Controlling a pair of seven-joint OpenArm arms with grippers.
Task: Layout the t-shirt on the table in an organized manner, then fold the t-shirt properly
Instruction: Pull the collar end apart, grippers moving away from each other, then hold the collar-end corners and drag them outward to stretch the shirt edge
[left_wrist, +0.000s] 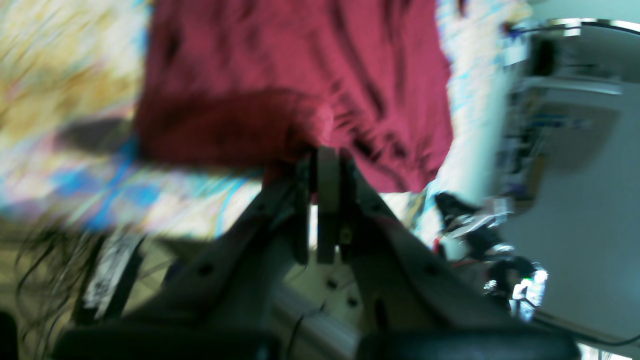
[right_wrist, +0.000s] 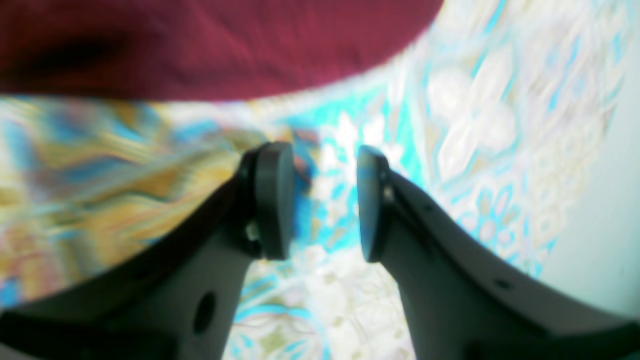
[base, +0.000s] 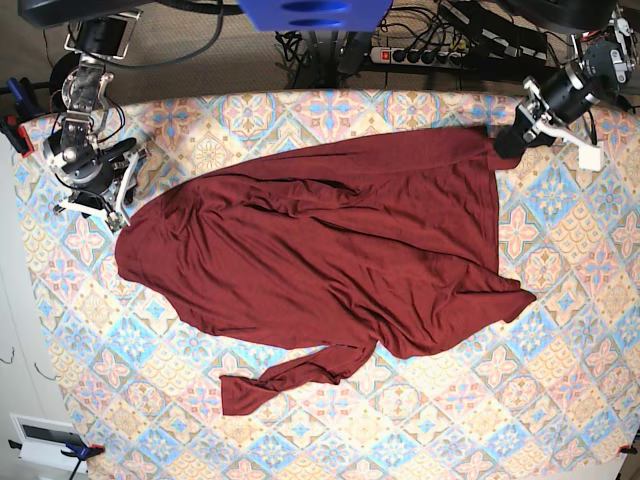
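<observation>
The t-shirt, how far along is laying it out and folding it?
Early. The t-shirt lies spread over the table but wrinkled, with a twisted strip trailing at its near edge, and no fold shows. In hand: the left gripper is shut on a far corner of the fabric; the right gripper hovers open beside the opposite edge. Left: flattening, then folding.

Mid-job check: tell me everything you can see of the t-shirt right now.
The t-shirt is plain dark red, soft knit fabric with no print. It lies spread but rumpled across the middle of the table, with diagonal creases, and a narrow strip trails off its near edge. The left gripper is shut on its far corner, where the cloth bunches between the closed jaws. The right gripper stands open beside the opposite edge, with only tablecloth between its jaws.
</observation>
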